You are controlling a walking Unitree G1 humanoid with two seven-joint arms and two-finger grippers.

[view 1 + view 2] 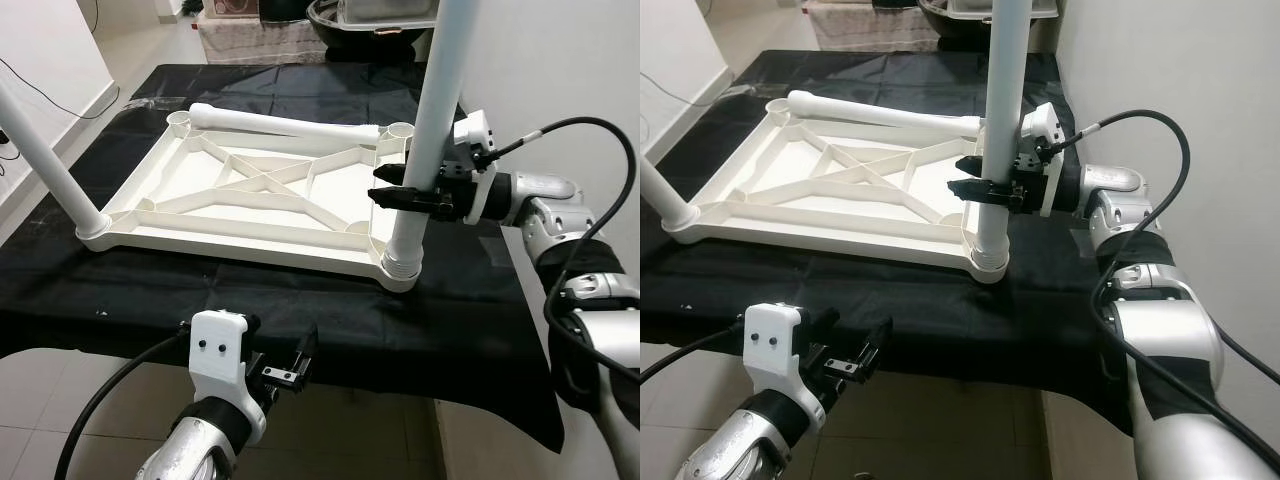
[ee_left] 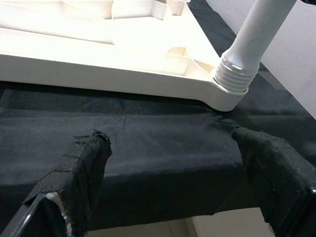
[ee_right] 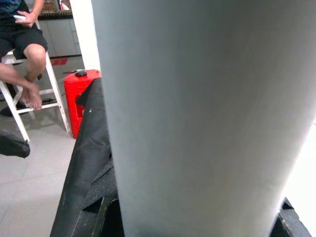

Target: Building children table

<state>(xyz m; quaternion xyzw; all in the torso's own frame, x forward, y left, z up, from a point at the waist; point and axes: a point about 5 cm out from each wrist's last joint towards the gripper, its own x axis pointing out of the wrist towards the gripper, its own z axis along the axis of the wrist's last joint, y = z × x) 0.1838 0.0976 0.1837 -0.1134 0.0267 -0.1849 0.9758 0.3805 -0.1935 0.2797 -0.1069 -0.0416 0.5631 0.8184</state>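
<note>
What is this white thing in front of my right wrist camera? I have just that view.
Observer: A table leg, upright. Your right hand is shut on it above its base.
Operator: Is it in the tabletop?
Observer: Its threaded base stands in the near right corner socket of the upturned tabletop, with threads showing.
Operator: Other legs?
Observer: A second leg stands in the near left corner; a third leg lies loose across the far end.
Operator: And my left hand?
Observer: The left hand is open at the near edge of the cloth, holding nothing.
</note>
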